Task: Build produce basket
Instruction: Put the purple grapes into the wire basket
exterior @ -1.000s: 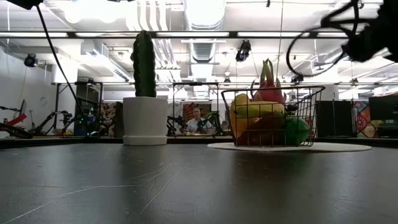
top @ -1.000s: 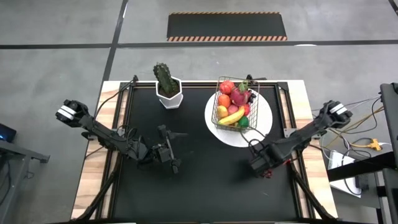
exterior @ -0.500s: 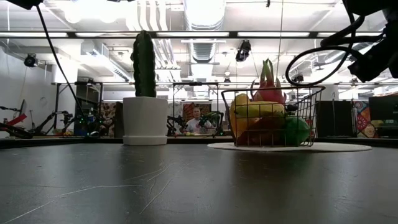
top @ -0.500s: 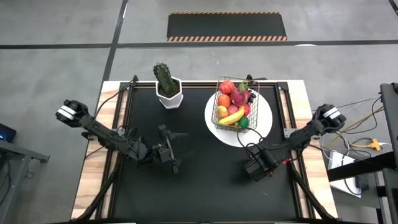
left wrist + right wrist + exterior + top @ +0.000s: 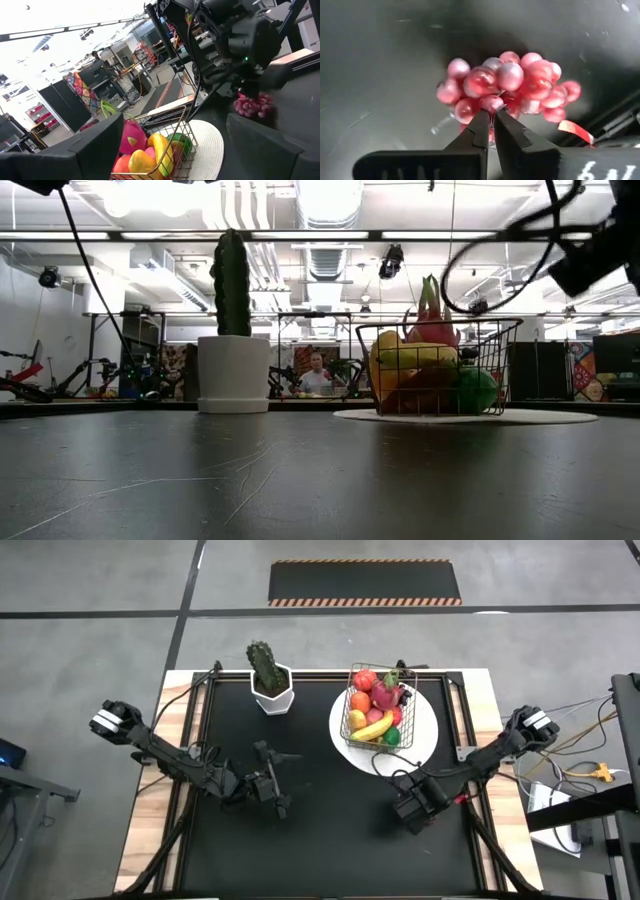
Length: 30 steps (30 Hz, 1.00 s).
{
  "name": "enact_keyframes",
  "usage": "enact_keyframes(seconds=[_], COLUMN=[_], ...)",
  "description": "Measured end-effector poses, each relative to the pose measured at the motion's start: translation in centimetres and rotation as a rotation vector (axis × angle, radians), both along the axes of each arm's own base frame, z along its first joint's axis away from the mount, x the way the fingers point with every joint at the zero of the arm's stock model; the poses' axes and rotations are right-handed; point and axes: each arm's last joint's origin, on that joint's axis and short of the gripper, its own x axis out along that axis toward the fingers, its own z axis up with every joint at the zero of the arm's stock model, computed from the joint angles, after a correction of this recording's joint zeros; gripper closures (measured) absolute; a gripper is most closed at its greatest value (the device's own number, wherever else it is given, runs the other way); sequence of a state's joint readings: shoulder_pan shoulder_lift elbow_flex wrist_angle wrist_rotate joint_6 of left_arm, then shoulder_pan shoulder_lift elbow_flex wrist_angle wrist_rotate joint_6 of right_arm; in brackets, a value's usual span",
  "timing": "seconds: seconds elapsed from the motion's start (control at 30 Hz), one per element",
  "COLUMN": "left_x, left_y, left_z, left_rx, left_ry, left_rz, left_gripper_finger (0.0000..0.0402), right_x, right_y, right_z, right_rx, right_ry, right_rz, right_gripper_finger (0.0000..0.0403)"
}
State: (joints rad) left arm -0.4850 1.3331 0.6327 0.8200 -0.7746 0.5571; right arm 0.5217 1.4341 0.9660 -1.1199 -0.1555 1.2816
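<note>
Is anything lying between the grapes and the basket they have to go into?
Nothing visible. The right gripper, jaws shut at the grapes, sits just off the white plate; only bare black table and the plate's edge separate them from the basket.

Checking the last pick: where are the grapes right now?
Grapes hang pinched in the right gripper over the mat's right side, just short of the plate and basket.

Grey concrete floor (image 5: 100, 580) — striped black mat (image 5: 365, 582) beyond.
</note>
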Motion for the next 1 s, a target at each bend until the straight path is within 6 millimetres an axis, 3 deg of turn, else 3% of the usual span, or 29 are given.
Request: enact_keyframes(seconds=[0.13,0.27,0.4,0.53,0.63,0.77,0.87,1.0], left_x=[0.0,0.0,0.0,0.0,0.0,0.0,0.0,0.0], left_y=[0.0,0.0,0.0,0.0,0.0,0.0,0.0,0.0], left_z=[0.0,0.0,0.0,0.0,0.0,0.0,0.0,0.0], left_rx=[0.0,0.0,0.0,0.0,-0.001,-0.001,-0.001,-0.001], left_ry=[0.0,0.0,0.0,-0.001,-0.001,-0.001,-0.001,-0.001], left_rz=[0.0,0.0,0.0,0.0,0.0,0.0,0.0,0.0], left_gripper_finger=[0.0067,0.0067,0.0067,0.0067,0.0067,0.0067,0.0067,0.0067], right_x=[1.0,3.1,5.3,6.7,7.1,6.8,6.7,6.7], right_y=[0.7,1.6,1.7,1.2,0.5,-1.6,-3.6,-6.1], right_z=[1.6,3.0,4.6,6.5,7.9,9.5,9.9,9.0], right_rx=[0.094,0.151,0.008,-0.349,-0.766,-1.235,-1.323,-1.239], right_ry=[-0.147,-0.477,-0.829,-1.046,-1.055,-0.879,-0.817,-0.796], right_rz=[0.169,0.406,0.596,0.73,0.733,0.531,0.394,0.284], right_gripper_finger=[0.0394,0.0394,0.0394,0.0394,0.0394,0.0394,0.0394,0.0394])
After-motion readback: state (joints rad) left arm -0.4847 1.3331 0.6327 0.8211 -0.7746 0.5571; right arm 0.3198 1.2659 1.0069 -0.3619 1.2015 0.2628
